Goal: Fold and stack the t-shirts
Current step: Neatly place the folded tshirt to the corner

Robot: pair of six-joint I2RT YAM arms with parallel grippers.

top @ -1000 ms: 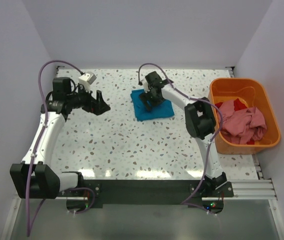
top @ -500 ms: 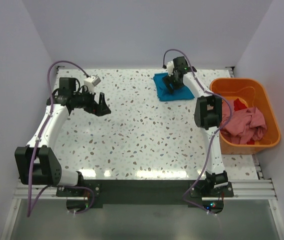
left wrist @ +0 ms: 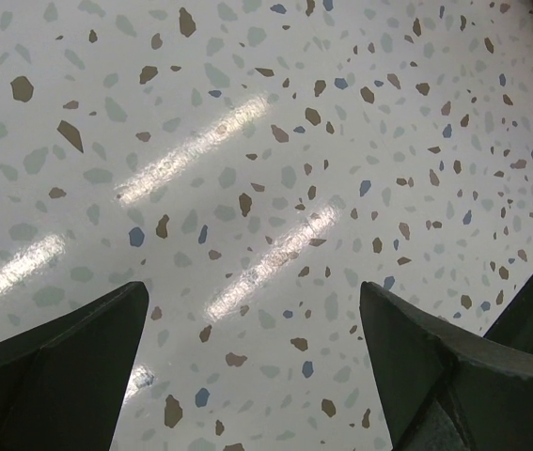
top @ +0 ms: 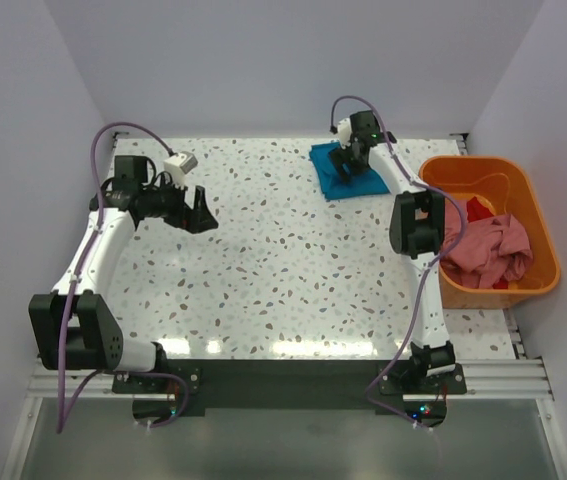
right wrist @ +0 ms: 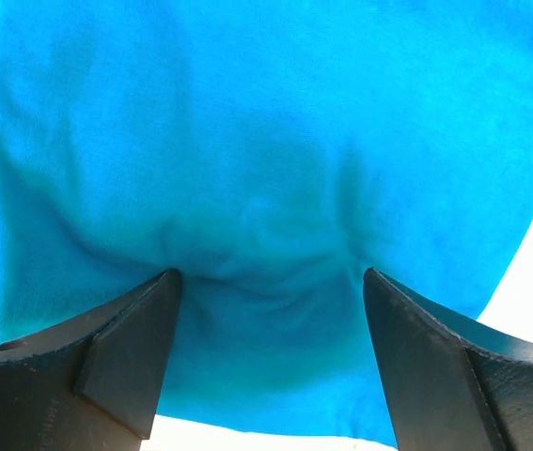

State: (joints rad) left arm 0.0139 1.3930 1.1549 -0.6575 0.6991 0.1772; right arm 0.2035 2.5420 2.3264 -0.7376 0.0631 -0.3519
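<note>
Evidently the right end effector (top: 349,160) stood with its two dark fingers (right wrist: 106,366) well apart, and both tips pressed down on the teal-blue t-shirt (top: 335,184). In the right wrist view the cloth (right wrist: 266,122) puckered into soft creases between those tips, but neither finger pinched a fold, so it touched the shirt without gripping it. That shirt lay folded into a small rectangle at the far edge of the tabletop (top: 283,270), right of centre and near the orange tub (top: 463,176), yet not touching it. The right arm (top: 418,225) was stretched long from its base at the near right corner. Its elbow sat just beside the tub's left wall, and its forearm reached on to the far edge with the wrist tipped down over the shirt. Inside the tub a pink t-shirt (top: 491,250) lay crumpled, and a red t-shirt (top: 477,208) showed from under it. The left end effector (top: 201,210) had its fingers (left wrist: 50,376) spread fully and held nothing, with only speckled tabletop (left wrist: 294,113) between and below them. The left arm (top: 103,250) rose from the near left corner and bent at the far left, and its forearm pointed rightward toward the middle, well apart from the shirt.
</note>
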